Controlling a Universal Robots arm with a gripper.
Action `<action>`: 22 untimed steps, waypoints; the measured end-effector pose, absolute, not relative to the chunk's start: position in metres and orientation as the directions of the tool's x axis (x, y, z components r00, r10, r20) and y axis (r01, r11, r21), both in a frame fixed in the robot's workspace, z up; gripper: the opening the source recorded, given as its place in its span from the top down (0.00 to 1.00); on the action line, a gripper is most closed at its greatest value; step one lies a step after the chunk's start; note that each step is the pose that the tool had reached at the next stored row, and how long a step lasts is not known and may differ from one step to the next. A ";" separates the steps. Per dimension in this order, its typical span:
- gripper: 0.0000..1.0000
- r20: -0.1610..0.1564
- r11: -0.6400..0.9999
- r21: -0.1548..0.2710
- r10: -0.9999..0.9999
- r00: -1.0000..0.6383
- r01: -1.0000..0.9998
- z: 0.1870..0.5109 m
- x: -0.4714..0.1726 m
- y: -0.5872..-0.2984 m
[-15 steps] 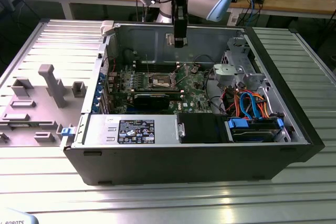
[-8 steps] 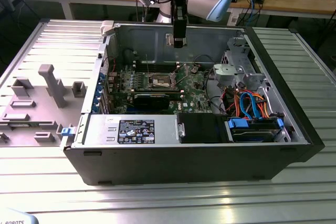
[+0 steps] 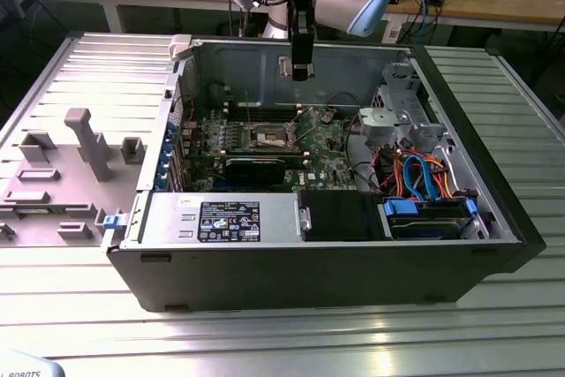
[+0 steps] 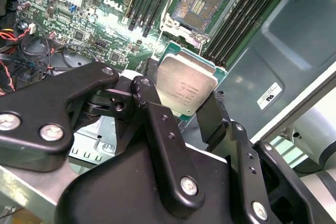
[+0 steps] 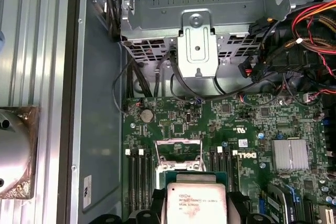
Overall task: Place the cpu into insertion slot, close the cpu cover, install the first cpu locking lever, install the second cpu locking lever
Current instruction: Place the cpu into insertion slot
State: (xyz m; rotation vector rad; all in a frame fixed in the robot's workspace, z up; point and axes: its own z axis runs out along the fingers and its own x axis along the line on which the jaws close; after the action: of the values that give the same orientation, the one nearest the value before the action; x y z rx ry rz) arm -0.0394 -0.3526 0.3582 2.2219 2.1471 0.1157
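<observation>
A ribbed metal surface (image 3: 265, 342) carries an open computer case (image 3: 353, 271). Over its far side the pincer (image 4: 184, 103) pinches the cpu (image 4: 186, 85) by its edges, above and apart from the bare insertion slot (image 4: 199, 1). The cpu cover (image 5: 180, 153) stands open; seating, closing and both levers remain.

cpu (image 5: 195, 203): cut by picture edge, first wrist view | insertion slot (image 3: 272, 137): exterior view, interior too small to tell

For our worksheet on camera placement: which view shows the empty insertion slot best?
The second wrist view: the insertion slot faces the camera, contact grid plain. The first wrist view shows it slanted beyond the cpu; the exterior view, from afar.
</observation>
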 end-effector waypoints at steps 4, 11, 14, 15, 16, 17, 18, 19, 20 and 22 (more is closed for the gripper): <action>0.46 0.019 -0.028 0.088 0.999 0.026 0.996 0.357 -0.040 -0.353; 0.46 0.019 -0.028 0.088 0.999 0.026 0.996 0.352 -0.044 -0.353; 0.46 0.019 -0.028 0.088 0.999 0.026 0.996 0.351 -0.044 -0.353; 0.46 0.019 -0.028 0.088 0.999 0.026 0.996 0.351 -0.044 -0.353; 0.46 0.020 -0.028 0.088 0.999 0.026 0.996 0.351 -0.044 -0.353; 0.46 0.020 -0.027 0.088 0.999 0.026 0.996 0.351 -0.044 -0.353; 0.46 0.020 -0.028 0.088 0.999 0.026 0.996 0.350 -0.044 -0.353; 0.46 0.020 -0.028 0.088 0.999 0.026 0.996 0.350 -0.044 -0.353; 0.46 0.020 -0.028 0.088 0.999 0.026 0.996 0.350 -0.044 -0.353; 0.46 0.020 -0.028 0.088 0.999 0.026 0.996 0.348 -0.044 -0.353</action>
State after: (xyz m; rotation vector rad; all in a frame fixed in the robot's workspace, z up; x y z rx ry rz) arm -0.0437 -0.3526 0.3479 2.2141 2.1557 0.1162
